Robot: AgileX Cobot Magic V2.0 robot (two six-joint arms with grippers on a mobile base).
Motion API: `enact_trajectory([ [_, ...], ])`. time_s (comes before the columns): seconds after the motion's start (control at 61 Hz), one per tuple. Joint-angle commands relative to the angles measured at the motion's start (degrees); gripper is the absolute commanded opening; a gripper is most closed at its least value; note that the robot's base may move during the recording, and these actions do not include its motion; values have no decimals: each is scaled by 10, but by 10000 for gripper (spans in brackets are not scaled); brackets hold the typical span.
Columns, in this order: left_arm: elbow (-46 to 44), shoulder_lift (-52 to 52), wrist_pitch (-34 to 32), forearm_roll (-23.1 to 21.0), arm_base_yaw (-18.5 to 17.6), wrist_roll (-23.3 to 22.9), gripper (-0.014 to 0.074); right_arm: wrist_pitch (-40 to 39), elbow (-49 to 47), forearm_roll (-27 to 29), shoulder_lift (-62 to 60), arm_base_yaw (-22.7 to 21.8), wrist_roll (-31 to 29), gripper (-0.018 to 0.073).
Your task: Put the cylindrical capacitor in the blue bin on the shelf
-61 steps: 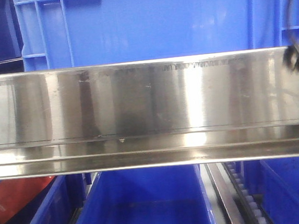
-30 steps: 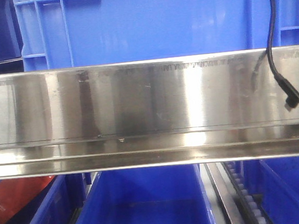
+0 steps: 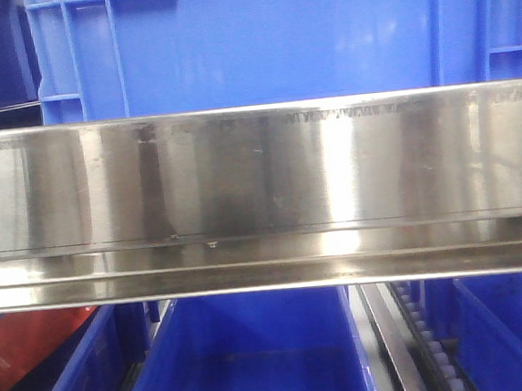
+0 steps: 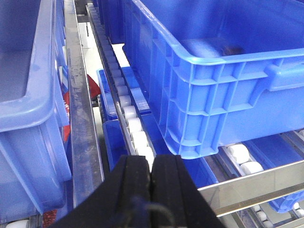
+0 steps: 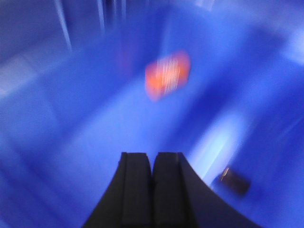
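Left gripper [image 4: 151, 178] and right gripper [image 5: 153, 178] both seem closed, empty (right view blurred)

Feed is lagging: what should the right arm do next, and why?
Probably lift the right gripper straight up out of the blue bin. Its jaws are shut on nothing, and the whitish capacitor seems to lie on the bin floor, though the view is blurred.
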Motion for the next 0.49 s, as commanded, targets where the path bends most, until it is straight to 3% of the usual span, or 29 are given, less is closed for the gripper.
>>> enact_trajectory([
  [0.0,0,-3,-11,-6,1,-7,-111,-35,56,-25,-66,-1,2,-142],
  [0.18,0,-3,-11,-5,1,-7,-111,-103,224,-47,-196,-1,2,-142],
  [0.475,0,-3,-30,-5,1,-7,-111,-284,501,-50,-422,-1,2,-142],
])
